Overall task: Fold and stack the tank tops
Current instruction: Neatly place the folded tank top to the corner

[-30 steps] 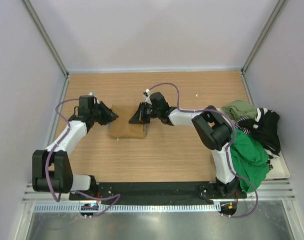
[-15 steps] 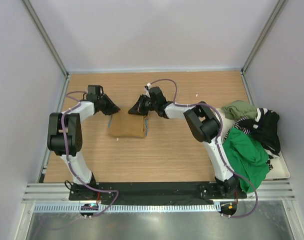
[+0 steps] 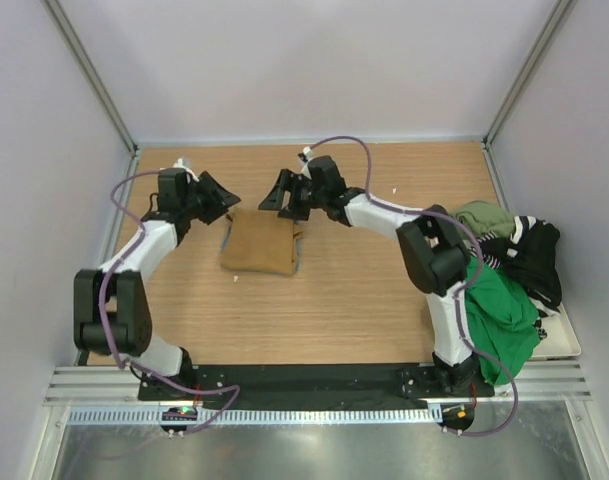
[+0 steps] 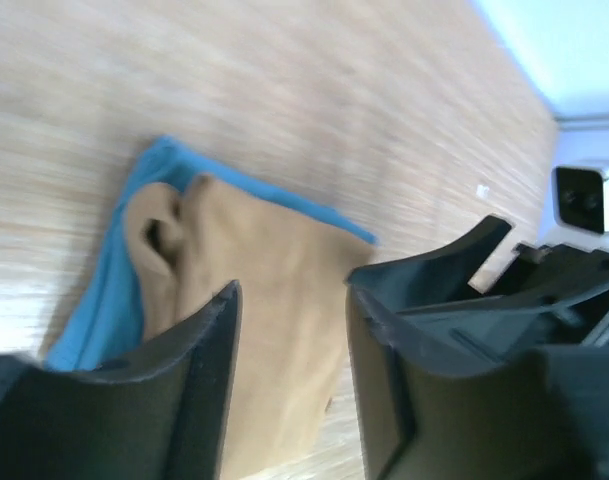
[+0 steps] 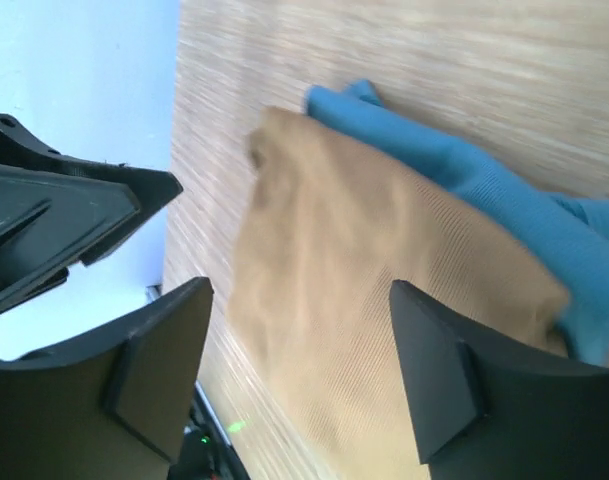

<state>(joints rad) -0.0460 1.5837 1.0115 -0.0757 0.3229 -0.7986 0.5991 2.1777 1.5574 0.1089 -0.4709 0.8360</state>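
A folded tan brown tank top point(image 3: 260, 243) lies flat on the wooden table, on top of a teal blue tank top point(image 4: 102, 292) whose edges stick out from under it. My left gripper point(image 3: 222, 200) hangs just past the stack's far left corner, open and empty. My right gripper point(image 3: 272, 195) hangs just past the far right corner, wide open and empty too. In the left wrist view the tan top point(image 4: 274, 300) shows between the fingers of the left gripper point(image 4: 292, 285). In the right wrist view the tan top point(image 5: 384, 300) and blue top point(image 5: 464, 190) lie below the right gripper point(image 5: 299, 295).
At the table's right edge a white tray point(image 3: 569, 347) holds a heap of tank tops: a bright green one point(image 3: 499, 310), an olive one point(image 3: 479, 218) and a black one point(image 3: 532, 250). Metal frame posts and white walls close in the table.
Both grippers have opened and let go of the tan top, then lifted back toward the far side. The tan top now rests flat on the blue one.
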